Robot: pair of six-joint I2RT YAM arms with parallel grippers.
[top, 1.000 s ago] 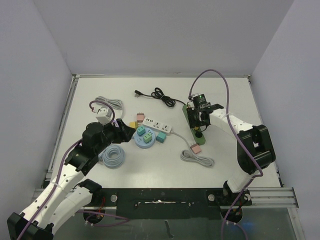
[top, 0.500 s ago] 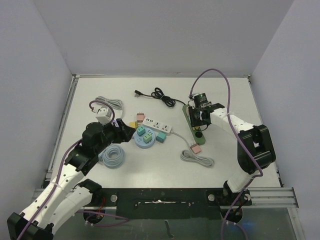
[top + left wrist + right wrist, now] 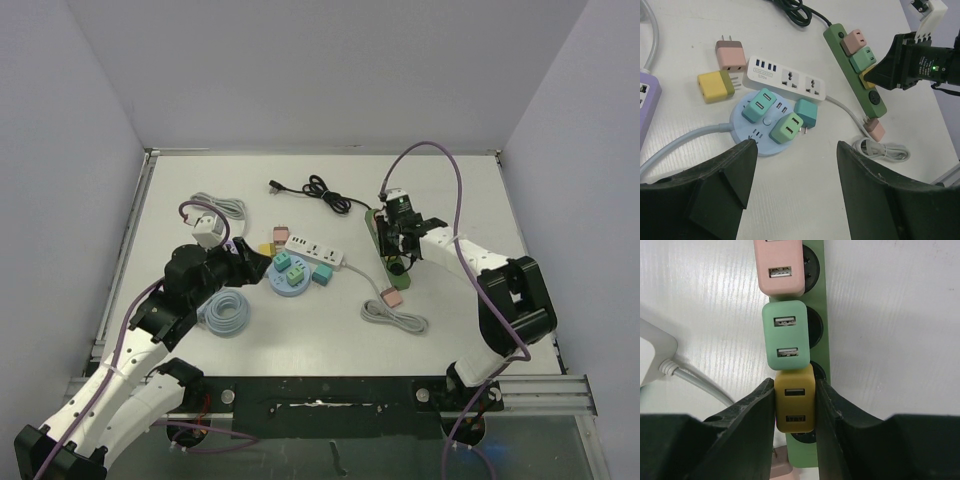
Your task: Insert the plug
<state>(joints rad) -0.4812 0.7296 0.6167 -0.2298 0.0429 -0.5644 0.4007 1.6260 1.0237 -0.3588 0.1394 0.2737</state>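
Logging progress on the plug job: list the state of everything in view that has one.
Green plastic power strip, pink block adapter and mint block adapter plugged in.
Mustard-yellow block adapter, over the next socket, seating unclear.
Right gripper, jaws shut on the mustard-yellow block adapter.
Left gripper, jaws open, empty.
White rectangular power strip, sockets vacant.
Round blue socket hub, two teal-green adapters plugged in.

right gripper (image 3: pixel 795 389) | closed in the last second | now clamps yellow plug (image 3: pixel 795 407)

Smooth matt plastic: mustard plug (image 3: pixel 795 401), green pwr strip (image 3: pixel 824 295); matt white tabletop (image 3: pixel 890 315)
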